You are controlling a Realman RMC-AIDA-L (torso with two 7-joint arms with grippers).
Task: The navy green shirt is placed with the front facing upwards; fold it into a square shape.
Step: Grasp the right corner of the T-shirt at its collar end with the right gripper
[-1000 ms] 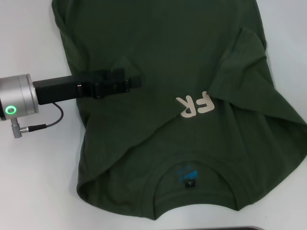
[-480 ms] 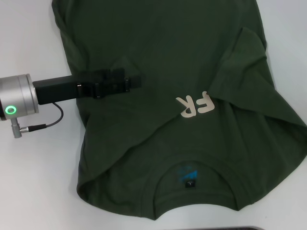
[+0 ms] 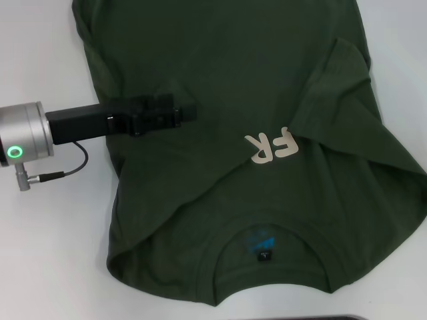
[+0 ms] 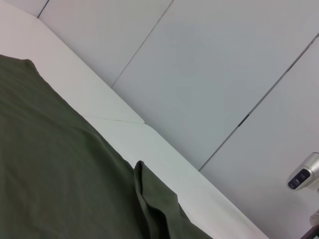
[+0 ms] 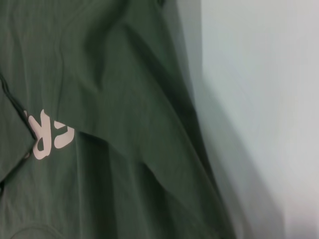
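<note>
A navy green shirt (image 3: 220,167) lies spread across a white desk (image 3: 47,253), its round collar (image 3: 273,257) and small neck label nearest the desk's near edge, the body running away toward the far edge. Both side portions are already folded in over the middle: the left one covers most of the cream chest lettering (image 3: 270,145), leaving only two letters showing, and forms a diagonal crease.

Farther in, the left pincer (image 3: 183,115) reaches from the desk's left edge and lies low over the folded left flap; I cannot tell whether its dark fingers are parted or pressed together, or whether they grip cloth. The right pincer is not visible.

To fold well here, I judge the flap edge should be laid straight, parallel to the shirt's side, and smoothed flat before the lengthwise fold toward the collar, so wrinkles do not get trapped.
</note>
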